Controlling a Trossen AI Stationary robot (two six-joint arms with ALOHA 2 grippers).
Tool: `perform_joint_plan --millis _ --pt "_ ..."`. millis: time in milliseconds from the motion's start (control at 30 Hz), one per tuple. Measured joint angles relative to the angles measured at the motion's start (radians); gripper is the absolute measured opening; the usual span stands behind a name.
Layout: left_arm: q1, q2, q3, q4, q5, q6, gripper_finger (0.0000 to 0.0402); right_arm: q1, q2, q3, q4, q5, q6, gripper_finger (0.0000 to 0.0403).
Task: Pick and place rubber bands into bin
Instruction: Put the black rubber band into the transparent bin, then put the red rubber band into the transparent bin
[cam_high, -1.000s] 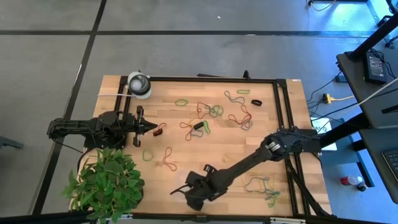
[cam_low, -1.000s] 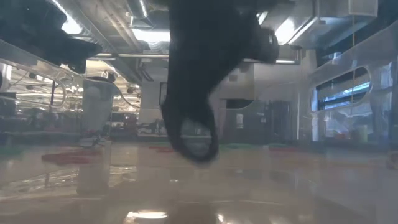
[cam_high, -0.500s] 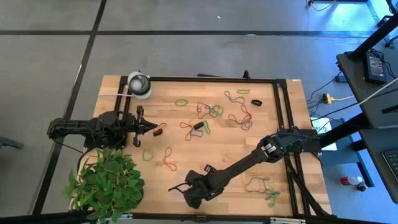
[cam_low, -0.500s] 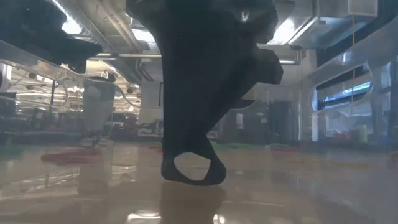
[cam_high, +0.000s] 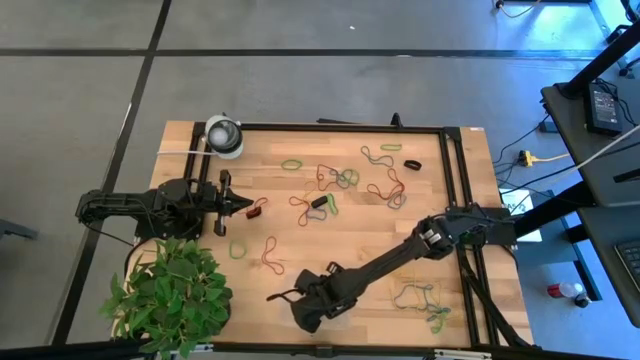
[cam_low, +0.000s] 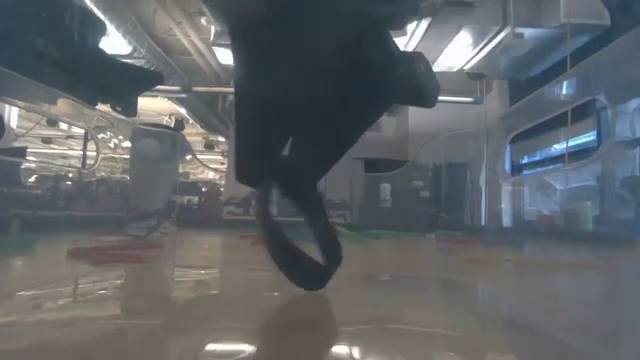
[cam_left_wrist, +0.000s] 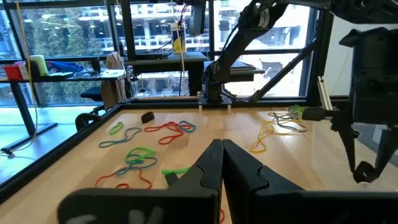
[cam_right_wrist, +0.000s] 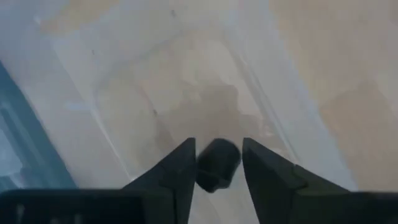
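My right gripper (cam_high: 280, 298) points steeply down over the bin (cam_right_wrist: 249, 68), a clear shallow tray near the table's front edge. Its fingers stand parted, with a black rubber band (cam_right_wrist: 216, 163) between them. The band dangles as a loop (cam_low: 300, 250) under the gripper. More rubber bands lie loose on the wood: red (cam_high: 325, 178), green (cam_high: 291, 164), black (cam_high: 413, 164), and a tangle (cam_high: 420, 297) at the front right. At the table's left side my left gripper (cam_high: 250, 207) waits shut and level. My right gripper has the black band's upper end (cam_right_wrist: 216, 163) between its parted fingers, which come from above. The loop's lower part (cam_low: 305, 270) hangs slanted and clear above the bin's floor. Whether it clings to one finger (cam_right_wrist: 183, 165) or both, I cannot tell.
A potted plant (cam_high: 170, 295) fills the front left corner. A round white-and-grey object (cam_high: 224, 135) stands at the far left. A black frame rail (cam_high: 455, 180) runs along the right side. Bare wood lies between the plant and the bin.
My right gripper has shifted a little toward the table's left over the bin, dipping and rising again. The black band has stayed under it; its loop has swung and now hangs slanted.
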Motion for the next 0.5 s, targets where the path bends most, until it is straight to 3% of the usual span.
perform_joint_plan --millis 400,500 --pt "0.0 0.0 0.0 0.0 0.0 0.0 0.0004 -0.002 -0.002 0.039 -0.064 -0.002 -0.135 0.0135" --pt "0.0 0.0 0.0 0.0 0.0 0.0 0.0004 0.01 -0.002 0.099 -0.132 0.055 -0.202 0.0119"
